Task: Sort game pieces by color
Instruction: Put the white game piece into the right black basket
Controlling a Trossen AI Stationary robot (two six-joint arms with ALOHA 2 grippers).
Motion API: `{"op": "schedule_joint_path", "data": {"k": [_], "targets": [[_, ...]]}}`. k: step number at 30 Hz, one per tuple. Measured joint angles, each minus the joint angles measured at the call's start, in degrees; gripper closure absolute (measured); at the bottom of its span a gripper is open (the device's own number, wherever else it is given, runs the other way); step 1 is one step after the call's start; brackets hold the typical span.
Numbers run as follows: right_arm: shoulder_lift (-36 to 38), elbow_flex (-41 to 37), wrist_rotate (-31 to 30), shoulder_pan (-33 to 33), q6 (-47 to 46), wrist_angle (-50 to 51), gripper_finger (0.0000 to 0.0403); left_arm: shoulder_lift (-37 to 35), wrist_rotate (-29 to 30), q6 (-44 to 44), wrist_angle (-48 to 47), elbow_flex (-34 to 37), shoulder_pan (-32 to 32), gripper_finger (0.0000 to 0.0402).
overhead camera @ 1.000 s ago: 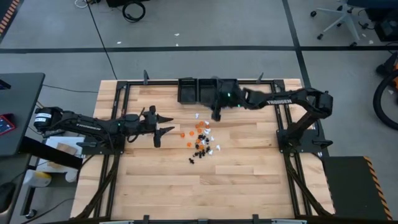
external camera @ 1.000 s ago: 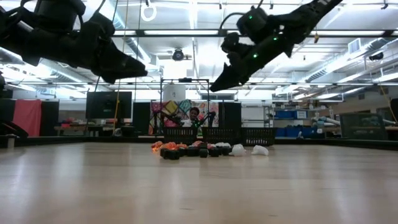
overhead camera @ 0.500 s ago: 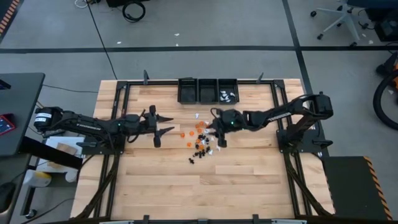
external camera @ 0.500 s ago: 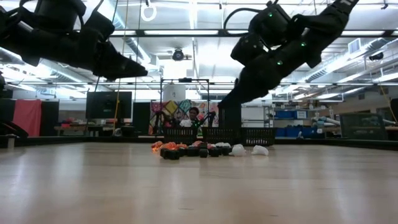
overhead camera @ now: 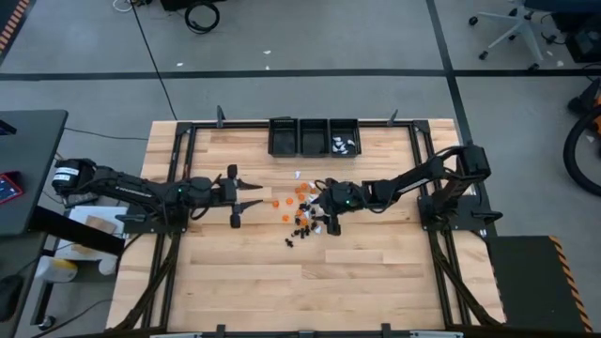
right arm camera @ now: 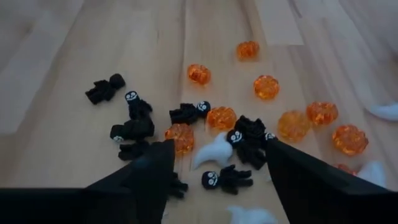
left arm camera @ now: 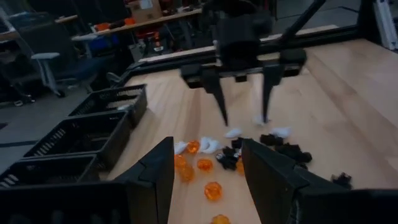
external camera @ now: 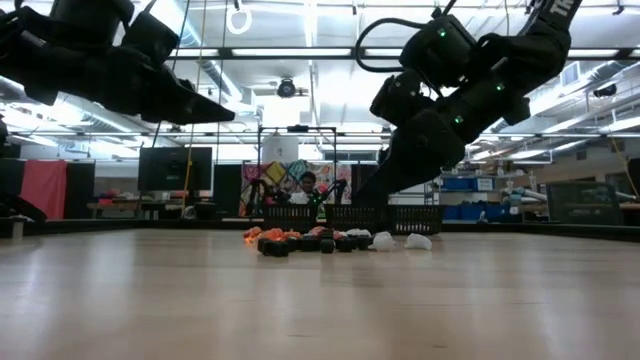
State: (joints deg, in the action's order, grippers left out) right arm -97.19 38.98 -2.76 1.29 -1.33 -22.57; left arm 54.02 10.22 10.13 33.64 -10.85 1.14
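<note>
Orange, black and white game pieces lie in a loose cluster near the middle of the wooden table. Seen from the right wrist, orange pumpkin-like pieces, black figures with white skull faces and a white ghost-like piece are mixed together.

Right hand is low over the right edge of that cluster, its two fingers spread apart and pointing down, holding nothing; a white piece lies on the table between them.

Left hand hovers to the left of the cluster, apart from it, fingers also apart and empty.

Three black bins sit side by side at the far edge of the table; the rightmost one holds white pieces.
</note>
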Motion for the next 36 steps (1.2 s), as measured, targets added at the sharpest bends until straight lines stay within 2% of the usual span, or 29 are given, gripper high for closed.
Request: {"op": "schedule_joint_path", "data": {"k": [8, 19, 24, 27, 36], "targets": [[0.0, 0.0, -4.7, 4.2, 0.9, 5.8, 0.0145, 0.0, 0.1, -3.6, 1.6, 0.0, -3.5, 0.0234], [0.0, 0.0, -7.2, 6.1, -1.9, 12.8, 0.0165, 0.0, 0.1, -5.1, 2.7, 0.0, -4.9, 0.0234], [0.1, -1.5, -5.9, 6.2, -6.7, 13.2, 0.0171, 0.0, 0.1, -7.3, 2.7, 0.0, -4.9, 0.0234], [0.1, -5.0, -6.7, 7.4, -8.9, 7.0, 0.0175, 0.0, 0.1, -8.0, 2.6, 0.0, -4.9, 0.0234], [0.1, -22.4, -11.2, 9.2, -8.7, -25.8, 0.0206, 0.0, 0.1, -7.5, 3.4, 0.0, -4.8, 0.0234]]}}
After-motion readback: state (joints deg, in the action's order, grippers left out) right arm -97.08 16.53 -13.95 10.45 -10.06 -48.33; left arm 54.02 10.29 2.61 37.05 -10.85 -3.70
